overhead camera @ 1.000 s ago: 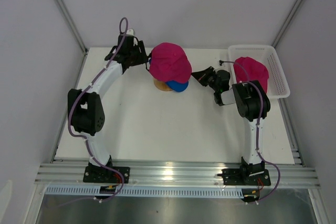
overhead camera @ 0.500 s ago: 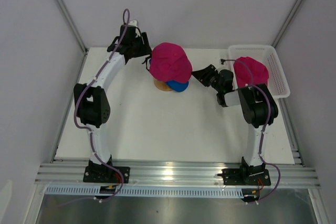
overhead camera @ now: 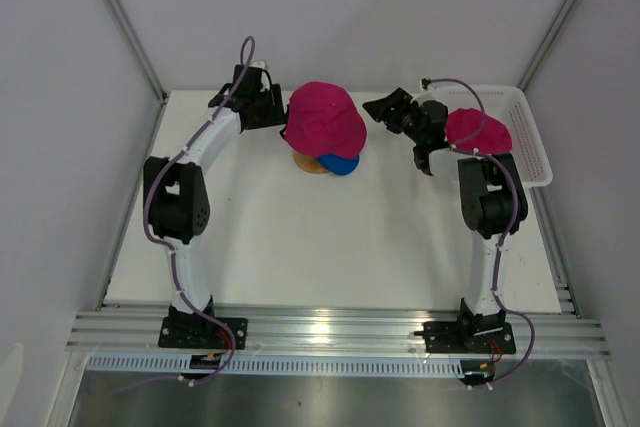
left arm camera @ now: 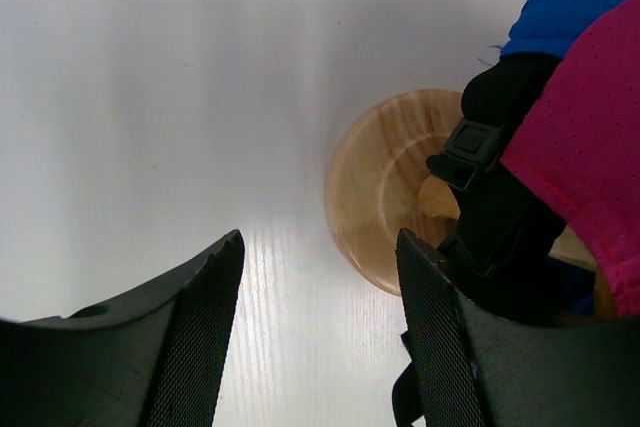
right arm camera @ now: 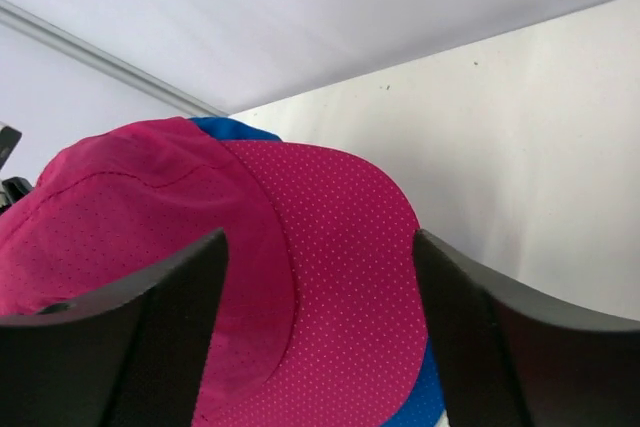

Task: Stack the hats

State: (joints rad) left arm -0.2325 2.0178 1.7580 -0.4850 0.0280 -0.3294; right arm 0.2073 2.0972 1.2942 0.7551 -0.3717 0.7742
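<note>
White table [overhead camera: 300, 242] — wooden stand [overhead camera: 311, 165] toward the back, mesh basket [overhead camera: 536, 152] far right.

A robotics lab test cell: the left arm [overhead camera: 178, 209] and right arm [overhead camera: 487, 205] are bolted to an aluminium extrusion rail [overhead camera: 330, 330] edging a white table [overhead camera: 300, 247], enclosed by plain pale wall panels [overhead camera: 60, 127], with a slotted cable duct [overhead camera: 330, 362] in front.

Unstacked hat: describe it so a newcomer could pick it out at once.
Look to the white basket at the far right corner of the table. The pink hat lying inside it is the one. The other pink hat sits mid-table on the blue hat, atop the wooden stand.
</note>
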